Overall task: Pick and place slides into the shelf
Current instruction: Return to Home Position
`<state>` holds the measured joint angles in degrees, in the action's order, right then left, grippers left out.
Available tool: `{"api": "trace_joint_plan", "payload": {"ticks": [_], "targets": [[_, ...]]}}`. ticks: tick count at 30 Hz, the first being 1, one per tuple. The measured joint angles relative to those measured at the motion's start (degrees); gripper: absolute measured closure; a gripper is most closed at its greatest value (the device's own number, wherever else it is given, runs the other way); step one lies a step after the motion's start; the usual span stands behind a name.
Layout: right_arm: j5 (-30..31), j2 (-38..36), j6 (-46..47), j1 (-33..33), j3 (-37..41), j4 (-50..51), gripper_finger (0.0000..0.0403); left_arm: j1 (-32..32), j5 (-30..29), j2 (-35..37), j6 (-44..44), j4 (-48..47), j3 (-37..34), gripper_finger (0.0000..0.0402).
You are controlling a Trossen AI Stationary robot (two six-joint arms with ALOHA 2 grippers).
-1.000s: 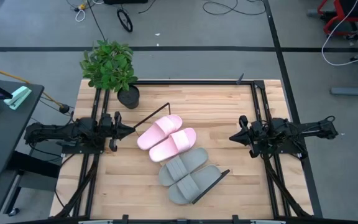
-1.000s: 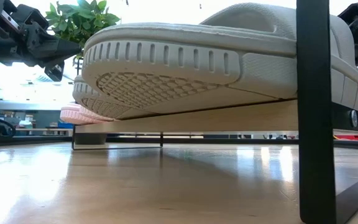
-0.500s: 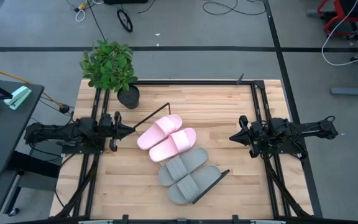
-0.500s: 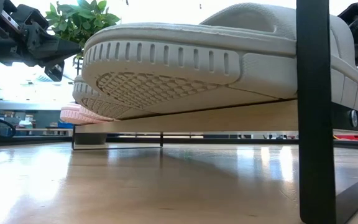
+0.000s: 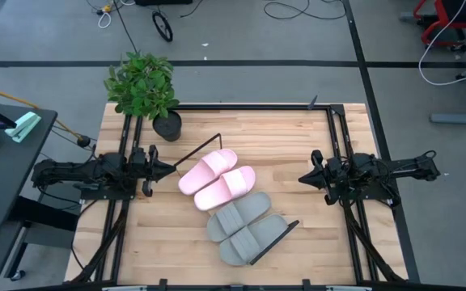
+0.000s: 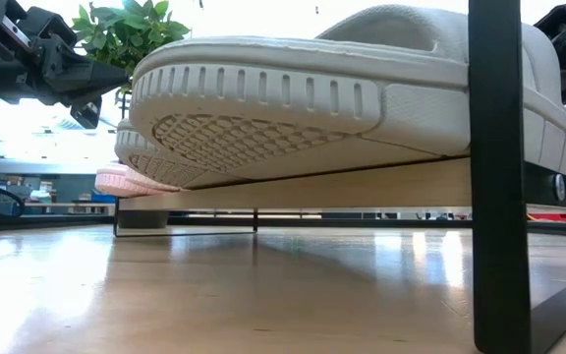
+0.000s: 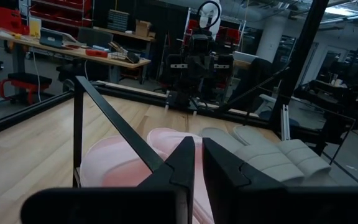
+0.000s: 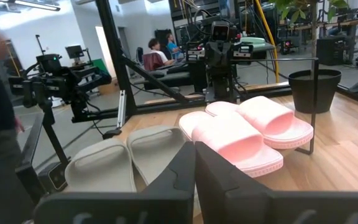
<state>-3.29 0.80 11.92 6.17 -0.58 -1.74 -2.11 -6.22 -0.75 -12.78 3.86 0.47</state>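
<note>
Nothing is shifting between the earlier looks and now: both arms are holding the same pulled-back poses and the footwear isn't budging. The left gripper (image 5: 171, 168) is hanging by the table's left edge, fingers pressed together and carrying nothing. The right gripper (image 5: 302, 179) is mirroring it on the right side, also closed and empty, well apart from the load.

All four slides are sitting on the shelf (image 6: 312, 185) in the middle of the table. The pink slides (image 5: 217, 179) are lying side by side at the end nearer the plant. The grey slides (image 5: 245, 226) are lying just beside them at the other end. From table height, a grey sole is overhanging the board's edge a little.

I'm reading this as the placing being finished, with the arms parking themselves and nothing left waiting to be picked.

Underneath, the wooden tabletop (image 5: 290, 133) is showing bare planks around the shelf, and a potted plant (image 5: 141, 85) is standing at its far left corner. Beyond, the workshop is showing grey floor, cables (image 5: 290, 10), benches, and a person (image 8: 155, 47) sitting far back.
</note>
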Motion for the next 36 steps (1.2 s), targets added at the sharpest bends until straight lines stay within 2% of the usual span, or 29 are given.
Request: {"api": "trace_joint_plan", "payload": {"ticks": [14, 26, 36], "targets": [[0.02, 0.0, -0.04, 0.0, 0.0, 0.0, 0.0389, 0.02, 0.01, 0.0, 0.0, 0.0, 0.0, 0.0381], [0.01, 0.0, -0.07, 0.0, 0.0, 0.0, 0.0389, 0.02, 0.02, 0.0, -0.02, 0.0, 0.0, 0.0365], [0.02, 0.0, -0.07, 0.0, 0.0, 0.02, 0.0389, 0.0, 0.0, 0.0, 0.0, 0.0, 0.0, 0.0381]]}}
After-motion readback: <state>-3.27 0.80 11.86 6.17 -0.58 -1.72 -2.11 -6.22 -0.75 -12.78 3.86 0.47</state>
